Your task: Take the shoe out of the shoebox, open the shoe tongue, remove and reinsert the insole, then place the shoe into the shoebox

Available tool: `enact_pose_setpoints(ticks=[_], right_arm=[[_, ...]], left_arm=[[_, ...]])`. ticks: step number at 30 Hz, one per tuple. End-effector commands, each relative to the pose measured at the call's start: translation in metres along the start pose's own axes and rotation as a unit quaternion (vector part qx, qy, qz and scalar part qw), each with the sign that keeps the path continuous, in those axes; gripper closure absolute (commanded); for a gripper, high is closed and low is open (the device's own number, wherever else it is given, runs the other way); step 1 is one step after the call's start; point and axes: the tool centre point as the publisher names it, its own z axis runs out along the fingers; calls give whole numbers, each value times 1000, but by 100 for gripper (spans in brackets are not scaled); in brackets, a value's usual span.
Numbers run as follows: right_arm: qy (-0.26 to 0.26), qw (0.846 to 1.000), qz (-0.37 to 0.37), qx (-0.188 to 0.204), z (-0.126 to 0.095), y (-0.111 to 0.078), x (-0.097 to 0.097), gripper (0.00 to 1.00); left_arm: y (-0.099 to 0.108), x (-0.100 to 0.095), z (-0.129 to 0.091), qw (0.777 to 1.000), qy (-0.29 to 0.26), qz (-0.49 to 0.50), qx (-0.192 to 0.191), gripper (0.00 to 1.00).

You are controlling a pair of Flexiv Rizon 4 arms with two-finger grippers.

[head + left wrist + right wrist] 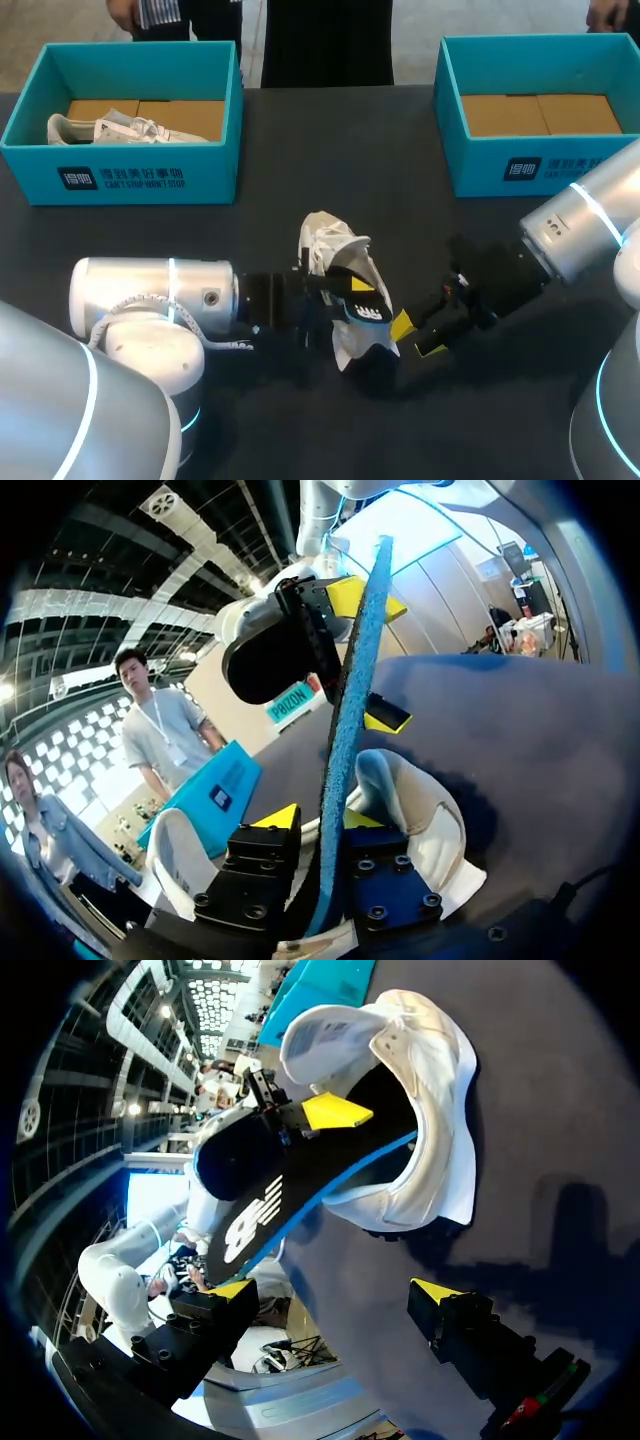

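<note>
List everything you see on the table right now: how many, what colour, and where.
left shoebox: one, teal, back left
right shoebox: one, teal, back right, no shoe seen inside
boxed shoe: one, white, in the left shoebox
loose shoe: one, white, mid-table between the grippers
insole: one, black with a blue edge, at the loose shoe's opening
table: one, dark
left gripper: one, yellow-tipped, shut on the insole
right gripper: one, yellow-tipped, open, beside the insole
</note>
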Motion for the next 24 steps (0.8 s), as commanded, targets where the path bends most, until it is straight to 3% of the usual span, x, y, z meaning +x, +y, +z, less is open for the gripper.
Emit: enact_pose_setpoints(ticks=[1,9,20,24], right_arm=[[-1,1000,0,-1,1,0,0,0],[-1,1000,0,-1,1,0,0,0],[-1,1000,0,-1,1,0,0,0],[-1,1000,0,-1,1,0,0,0]], left_arm=[[-7,2,-1,1000,0,0,-1,76],[-24,3,-4,1000,-8,-10,-1,80],[-30,5,-6,1000,-9,-17,-6,83],[-30,7,-6,1000,-8,-18,-9,100]])
